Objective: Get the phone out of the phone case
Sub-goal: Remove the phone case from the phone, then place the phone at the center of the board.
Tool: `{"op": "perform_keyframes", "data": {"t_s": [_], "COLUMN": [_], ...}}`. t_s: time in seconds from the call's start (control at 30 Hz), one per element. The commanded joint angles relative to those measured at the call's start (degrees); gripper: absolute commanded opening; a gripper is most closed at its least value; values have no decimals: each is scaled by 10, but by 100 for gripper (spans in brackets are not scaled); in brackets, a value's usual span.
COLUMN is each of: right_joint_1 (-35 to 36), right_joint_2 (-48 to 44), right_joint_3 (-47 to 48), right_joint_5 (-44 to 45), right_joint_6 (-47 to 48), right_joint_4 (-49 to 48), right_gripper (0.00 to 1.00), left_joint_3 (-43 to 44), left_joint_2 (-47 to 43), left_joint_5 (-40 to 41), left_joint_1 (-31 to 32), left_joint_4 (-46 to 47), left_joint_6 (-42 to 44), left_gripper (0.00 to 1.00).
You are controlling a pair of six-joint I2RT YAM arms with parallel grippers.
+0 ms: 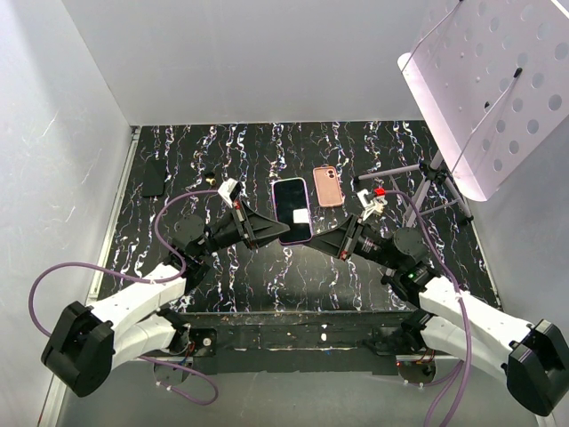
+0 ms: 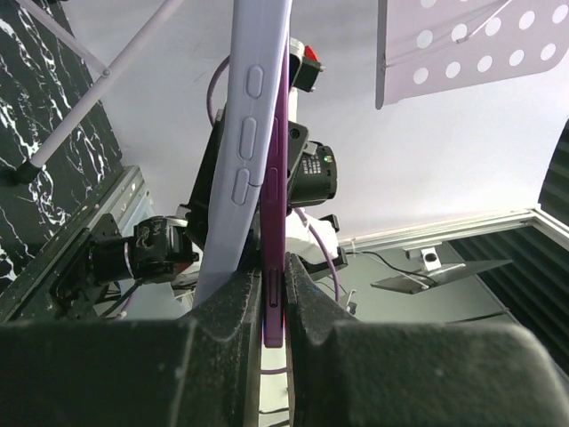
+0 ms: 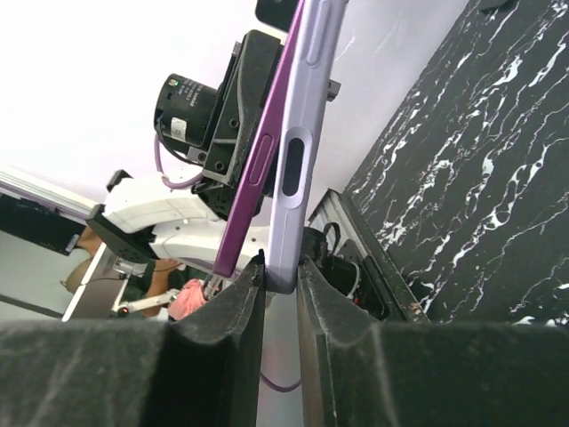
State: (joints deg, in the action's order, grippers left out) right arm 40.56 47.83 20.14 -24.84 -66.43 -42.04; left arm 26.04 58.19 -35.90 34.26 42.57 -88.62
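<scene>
Two arms: they meet at the middle of the table (image 1: 222,151), one from each side of the phone (image 1: 292,206).
Phone: it lies screen up in the top view, with a dark glass and a purple edge, between the two grippers. It is lifted off the table.
Phone case (image 2: 249,151): pale lilac, with raised button covers. Along the edge seen from the left wrist it stands apart from the purple edge, closer at the top and wider at the fingers.
Left gripper (image 2: 274,307): the fingers are almost closed, with only the thin purple edge of the phone pinched between them; the lilac side ends against the outside of one finger.
Right gripper (image 3: 280,276): the fingers are also nearly together and they clamp the lilac edge of the phone case; the purple edge passes just beside one finger, outside the grip.
Pink flat object (image 1: 327,186): on the table, just beyond the phone and to its right.
Dark flat object (image 1: 153,176): near the far left edge of the table.
Perforated white board (image 1: 484,98): tilted on a stand at the right.
</scene>
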Motion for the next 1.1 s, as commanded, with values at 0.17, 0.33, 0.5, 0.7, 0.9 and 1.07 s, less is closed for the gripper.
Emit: {"op": "perform_keyframes", "data": {"t_s": [0.17, 0.33, 0.5, 0.7, 0.9, 1.07], "right_joint_1": [7, 129, 175, 175, 173, 173], "right_joint_2": [36, 23, 67, 49, -18, -72], "right_joint_3": [68, 223, 294, 285, 232, 215], "right_joint_5": [18, 464, 676, 694, 568, 528], "right_joint_6": [91, 269, 275, 306, 358, 337], "right_joint_4": [65, 491, 632, 624, 557, 576], "right_gripper": [1, 1, 1, 1, 1, 1], "left_joint_3": [1, 1, -5, 13, 206, 302], "left_joint_2": [11, 8, 7, -22, -53, 18], "left_joint_5": [-29, -38, -40, -26, 201, 323], "left_joint_1": [0, 0, 0, 0, 0, -36], "left_joint_4": [59, 13, -20, -161, -655, -770], "left_joint_6": [-7, 3, 13, 85, 479, 675], "left_gripper": [0, 0, 0, 0, 0, 0]}}
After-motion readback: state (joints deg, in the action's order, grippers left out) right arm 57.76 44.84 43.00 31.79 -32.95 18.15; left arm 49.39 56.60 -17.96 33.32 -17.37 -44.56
